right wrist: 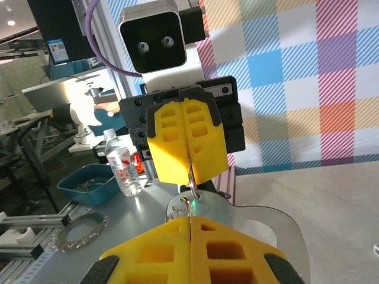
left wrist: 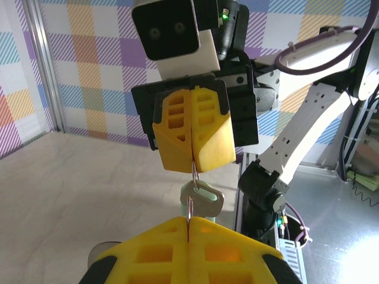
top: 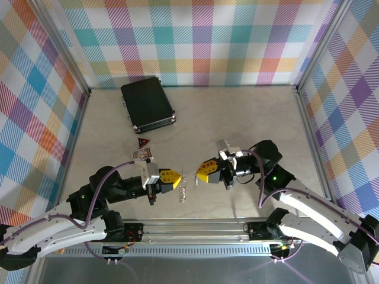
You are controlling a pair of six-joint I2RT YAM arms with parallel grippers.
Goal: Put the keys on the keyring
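Plaid walls in pastel checks close in a pale marbled table [top: 249,118]. A black case [top: 147,105] lies toward its far-left corner, well apart from the work.

Close to the near edge and about midway along it, the left gripper [top: 177,179] and the right gripper [top: 200,175] face each other tip to tip above the surface. Both pairs of yellow fingers are pressed flat together, each with a sliver of thin metal in its seam. The keyring [top: 183,190] hangs between them, clear of the table. In the right wrist view its flat silver plate with the big oval hole rises just behind that gripper's own fingertips, with a small ring [right wrist: 194,189] above it. In the left wrist view the key [left wrist: 202,200] sits just below the opposite fingers, its pale green head slotted. Which gripper pinches which piece I cannot tell.

This looks like the threading step itself — key and ring still held slightly apart, not clearly joined. The next move likely calls for a very small, well-aligned slide of the head's slot along the ring wire, then the right gripper letting go.

No writing is legible: a red triangular tag [top: 143,142] on the table, a bottle [right wrist: 122,167] label and a blue sign [right wrist: 57,48] beyond it are all too small to read.
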